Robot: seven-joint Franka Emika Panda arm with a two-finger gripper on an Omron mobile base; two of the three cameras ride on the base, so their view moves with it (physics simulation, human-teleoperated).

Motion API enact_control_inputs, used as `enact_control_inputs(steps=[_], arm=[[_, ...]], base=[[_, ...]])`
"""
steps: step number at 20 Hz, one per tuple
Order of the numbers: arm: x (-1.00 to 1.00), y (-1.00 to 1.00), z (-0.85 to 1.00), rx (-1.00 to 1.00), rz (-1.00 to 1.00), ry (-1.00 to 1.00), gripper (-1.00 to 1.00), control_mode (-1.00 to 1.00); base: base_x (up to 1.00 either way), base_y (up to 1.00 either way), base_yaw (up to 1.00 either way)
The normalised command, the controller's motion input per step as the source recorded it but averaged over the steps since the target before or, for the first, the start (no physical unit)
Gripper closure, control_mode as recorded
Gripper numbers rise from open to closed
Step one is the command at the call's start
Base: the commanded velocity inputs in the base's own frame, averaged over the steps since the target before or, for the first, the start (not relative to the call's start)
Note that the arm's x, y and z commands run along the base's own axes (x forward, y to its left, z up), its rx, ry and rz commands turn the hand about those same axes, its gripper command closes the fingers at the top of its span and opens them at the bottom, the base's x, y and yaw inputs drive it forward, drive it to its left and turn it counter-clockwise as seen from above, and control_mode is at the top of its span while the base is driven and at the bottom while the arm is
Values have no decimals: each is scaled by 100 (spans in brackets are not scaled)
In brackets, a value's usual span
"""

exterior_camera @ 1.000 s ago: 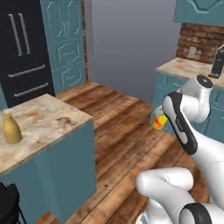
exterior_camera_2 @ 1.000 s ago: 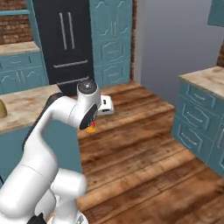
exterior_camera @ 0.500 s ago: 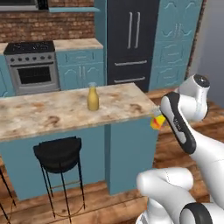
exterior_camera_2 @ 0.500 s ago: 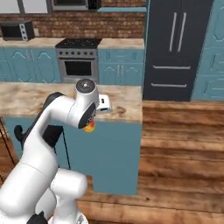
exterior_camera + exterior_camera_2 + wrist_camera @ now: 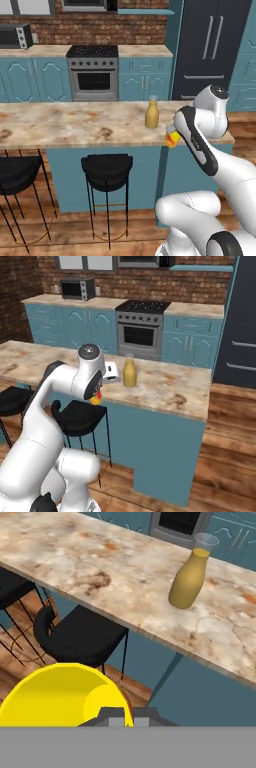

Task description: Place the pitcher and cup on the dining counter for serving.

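On the dining counter point(image 5: 75, 127), near its right end, the pitcher point(image 5: 152, 113) already stands upright. The gripper point(image 5: 172, 137) hangs at the near edge, closed on the cup point(image 5: 171, 138). Set down carelessly, the cup could knock the pitcher over or drop off the edge.

Dining counter point(image 5: 75, 125): bare marbled surface left of the pitcher point(image 5: 152, 114). Black stools point(image 5: 106, 171) stand below its near overhang.
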Motion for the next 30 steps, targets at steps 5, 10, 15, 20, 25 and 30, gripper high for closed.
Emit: enact_control_inputs(steps=[5,10,15,20,25,30], arm=[[0,0,0,0,0,0,100,100],[0,0,0,0,0,0,100,100],[0,0,0,0,0,0,100,100],[0,0,0,0,0,0,100,100],[0,0,0,0,0,0,100,100],[2,-16,0,0,-4,-2,100,-100]], base=[[40,-12,2],[37,-23,0],[43,-32,-2],[43,-41,-6],[22,-41,-8],[5,-21,-5]])
